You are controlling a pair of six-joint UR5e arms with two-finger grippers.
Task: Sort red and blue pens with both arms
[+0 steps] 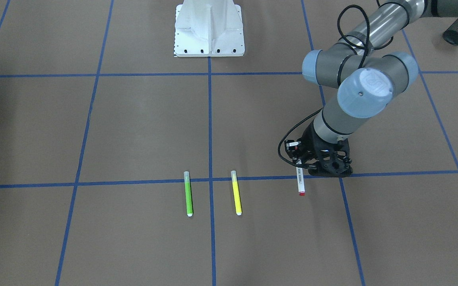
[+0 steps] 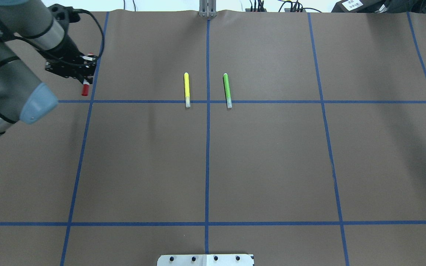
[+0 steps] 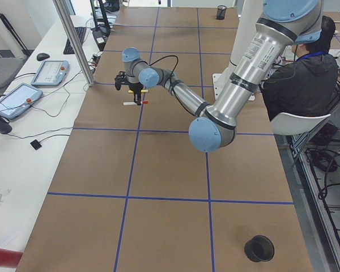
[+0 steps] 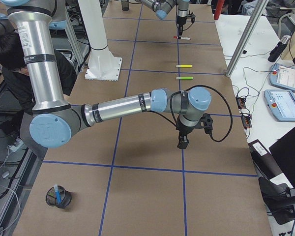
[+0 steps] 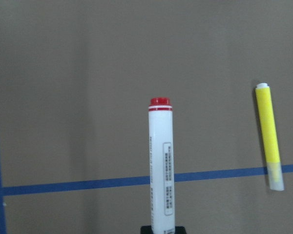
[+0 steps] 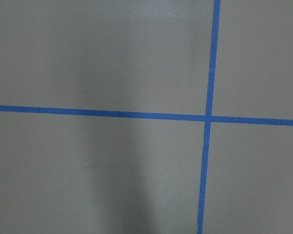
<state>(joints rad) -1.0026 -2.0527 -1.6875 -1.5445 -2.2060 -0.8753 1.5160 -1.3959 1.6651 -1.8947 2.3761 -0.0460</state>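
Observation:
My left gripper (image 1: 299, 169) is shut on the red pen (image 1: 301, 183), a white printed barrel with a red end. It holds the pen level and low over the brown table, near a blue tape line. The overhead view shows the pen's red cap (image 2: 85, 89) sticking out below the left gripper (image 2: 85, 78). In the left wrist view the red pen (image 5: 160, 165) points away from the camera. The blue pen (image 4: 56, 191) stands in a black mesh cup (image 4: 59, 197) at the table's near corner in the right side view. My right gripper (image 4: 183, 142) hangs over bare table; I cannot tell its state.
A green marker (image 1: 188, 194) and a yellow marker (image 1: 236, 192) lie side by side across a tape line mid-table. Another black cup (image 3: 259, 248) stands on my left side. The white pedestal (image 1: 209, 28) sits at the robot's edge. A seated person (image 3: 303, 79) is beside the table.

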